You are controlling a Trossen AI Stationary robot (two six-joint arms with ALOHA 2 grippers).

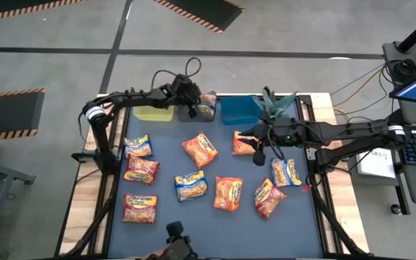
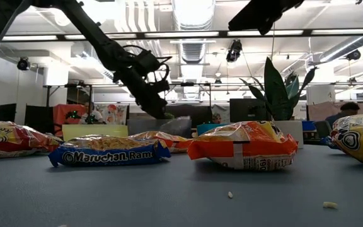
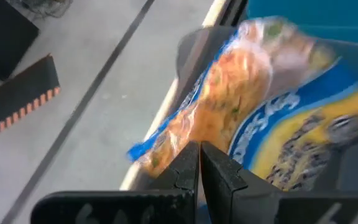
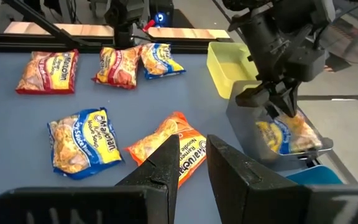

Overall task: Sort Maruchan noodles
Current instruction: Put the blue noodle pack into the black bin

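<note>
My left gripper (image 1: 193, 101) is at the table's far edge, over the grey bin (image 4: 241, 124), shut on a yellow-and-blue noodle packet (image 3: 266, 106). The yellow-green bin (image 1: 154, 113) stands left of the grey one and the blue bin (image 1: 238, 110) right of it. My right gripper (image 4: 192, 146) hangs high over the mat's middle right, its fingers a little apart with nothing between them. An orange packet (image 1: 243, 143) lies on the mat below it. Several more orange, red and yellow-and-blue packets lie flat on the mat. My left gripper pinches the yellow-and-blue packet between its two fingers at the packet's near end (image 3: 213, 134), close to the blue sealed edge. The fingers slant down from above toward the right. The packet hangs tilted below them, its lower part (image 4: 294, 144) down inside the grey bin.
A potted plant (image 1: 274, 103) stands at the far edge right of the blue bin. Loose packets (image 1: 191, 185) (image 1: 228, 193) (image 1: 141, 170) spread over the blue-grey mat (image 1: 168, 231), with gaps between them. Small crumbs (image 2: 230, 195) lie near the front.
</note>
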